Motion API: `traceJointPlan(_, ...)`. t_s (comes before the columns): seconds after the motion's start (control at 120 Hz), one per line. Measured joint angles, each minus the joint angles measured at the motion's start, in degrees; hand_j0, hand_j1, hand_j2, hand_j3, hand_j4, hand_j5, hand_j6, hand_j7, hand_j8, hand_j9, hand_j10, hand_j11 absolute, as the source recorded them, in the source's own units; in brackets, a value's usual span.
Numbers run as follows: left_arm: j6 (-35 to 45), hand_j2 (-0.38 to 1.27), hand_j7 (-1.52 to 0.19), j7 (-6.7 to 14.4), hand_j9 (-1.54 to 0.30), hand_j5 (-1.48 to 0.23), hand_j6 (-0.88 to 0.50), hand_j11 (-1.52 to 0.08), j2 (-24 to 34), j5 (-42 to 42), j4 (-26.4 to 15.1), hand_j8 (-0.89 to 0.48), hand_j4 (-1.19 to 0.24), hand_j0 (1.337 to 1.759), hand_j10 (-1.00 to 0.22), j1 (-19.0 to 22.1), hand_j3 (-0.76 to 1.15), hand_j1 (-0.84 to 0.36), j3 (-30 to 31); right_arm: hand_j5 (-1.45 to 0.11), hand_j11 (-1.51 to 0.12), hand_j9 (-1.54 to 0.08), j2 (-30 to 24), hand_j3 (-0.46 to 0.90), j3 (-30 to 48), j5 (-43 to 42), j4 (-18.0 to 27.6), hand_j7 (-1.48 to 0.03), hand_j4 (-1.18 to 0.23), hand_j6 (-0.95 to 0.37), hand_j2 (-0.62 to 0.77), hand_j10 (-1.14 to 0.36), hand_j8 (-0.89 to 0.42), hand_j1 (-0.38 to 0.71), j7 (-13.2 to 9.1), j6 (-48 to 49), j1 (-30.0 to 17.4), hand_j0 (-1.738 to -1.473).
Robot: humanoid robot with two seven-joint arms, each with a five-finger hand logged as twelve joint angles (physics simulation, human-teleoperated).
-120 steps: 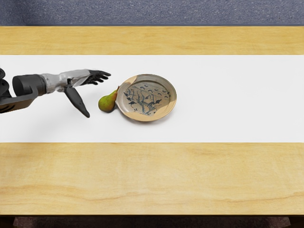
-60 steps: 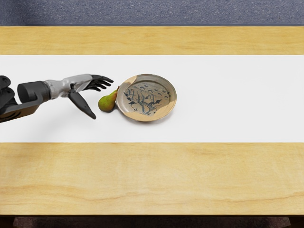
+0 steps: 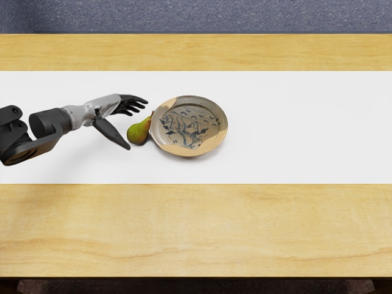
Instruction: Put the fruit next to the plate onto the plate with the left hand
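The left hand reaches in from the left edge of the worktop, its arm low over the white strip that runs along the middle of the wooden top. Its fingers are spread wide and hold nothing. The four dark ones point toward the far-left rim of the plate, and the thumb angles down toward the near edge.

The pear lies on the white strip, left of the worktop's centre. It is on its side, with its narrow stem end up against the left rim of the plate. It sits just beside the hand, between the thumb and the plate. The thumb tip is very near the pear's rounded end, but contact cannot be made out.

The plate is round and brown-rimmed, with a dark pattern inside. It lies flat on the strip with nothing on it.
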Motion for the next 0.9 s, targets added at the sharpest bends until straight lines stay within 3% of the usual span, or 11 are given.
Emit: traceJointPlan(0.9,0.1,0.08,-0.47,0.0,-0.47,-0.47,-0.37,-0.47,0.0,0.2,-0.6,-0.37,-0.37,1.658,-0.36,0.6,0.0,-0.08,0.0,-0.04,-0.04,-0.04,0.0,0.0,-0.1,0.0,0.0,-0.04,-0.03,-0.03,-0.01,-0.03,-0.03,-0.31,0.0,0.0,-0.1,-1.658)
